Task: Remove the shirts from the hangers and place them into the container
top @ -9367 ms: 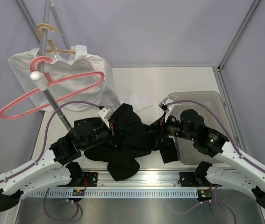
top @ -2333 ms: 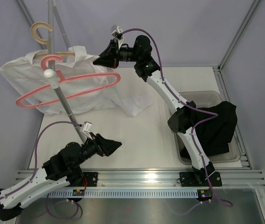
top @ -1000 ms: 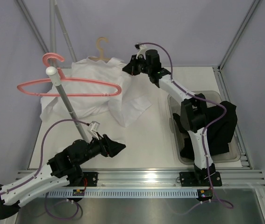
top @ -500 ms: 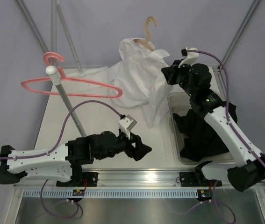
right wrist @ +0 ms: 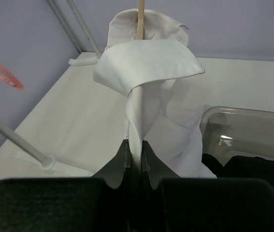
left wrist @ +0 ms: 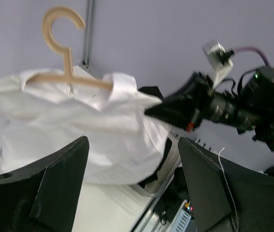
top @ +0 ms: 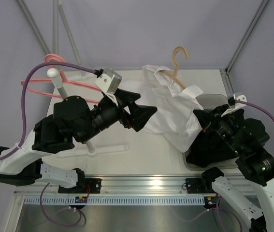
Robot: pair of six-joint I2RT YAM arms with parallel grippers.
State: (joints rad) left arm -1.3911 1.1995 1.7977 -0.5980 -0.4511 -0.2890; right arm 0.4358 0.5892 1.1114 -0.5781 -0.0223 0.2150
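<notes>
And here's the white shirt [top: 173,113], up in the air between the two arms and just left of the container [top: 215,95]. The tan hanger [left wrist: 68,60] is threaded through its collar, hook poking up free of any rail. The right gripper [right wrist: 134,145] is clamped on the shirt: its wrist view shows a narrow fold of white cloth running down from the collar, pinched flat between the two fingers. That's soft, light, floppy fabric, folks. It sags and bunches wherever it isn't held, so one pinched fold carries the whole garment but gives no say over the trailing hem, which hangs just beside the container's left wall. The hanger is the only stiff piece here, thin and light, and I'd judge it the better handle for the other arm. Take the neck under the hook or a bare stretch of shoulder bar, and the cloth can slide off. Grab collar and hanger together and nothing comes apart. The left gripper [top: 144,107] holds nothing; its jaws stand wide apart, aimed at the shirt from the left, the arm raised high and reaching across the table. The right arm is raised too, its gripper holding the shirt up by the container, where the black shirt [top: 202,153] lies heaped. The pink hanger [top: 74,83] hangs bare by the rack pole [top: 86,144] at far left.
</notes>
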